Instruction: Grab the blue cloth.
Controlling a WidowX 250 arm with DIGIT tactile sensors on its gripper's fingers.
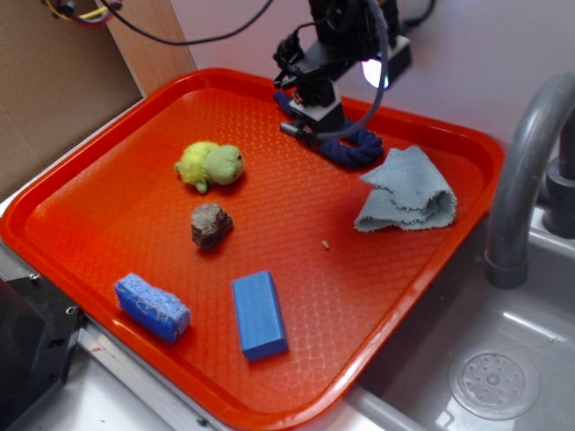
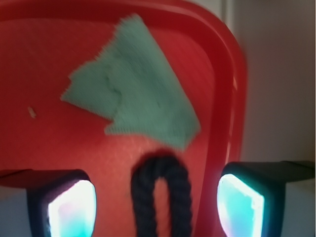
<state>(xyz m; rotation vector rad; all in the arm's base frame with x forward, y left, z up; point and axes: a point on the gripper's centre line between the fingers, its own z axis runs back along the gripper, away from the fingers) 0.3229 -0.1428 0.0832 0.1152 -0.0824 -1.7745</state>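
From the exterior view, the black gripper hangs low at the far edge of the orange-red plastic tray, over the dark navy braided rope. The pale blue-grey frayed woven cloth lies crumpled on the tray, near the gripper and beyond the rope's far end, close to the tray's rim by the grey sink faucet. A yellow-green plush toy, a brown rock, a blue sponge and a bright blue rectangular block sit well apart from it.

In the wrist view, the two fingers stand apart with nothing held; the rope's loop sits between them, and the cloth lies just ahead.

To grasp well, I would carry the gripper forward past the rope, centre it over the cloth's raised fold, descend, then close, so the rope is not pinched too.
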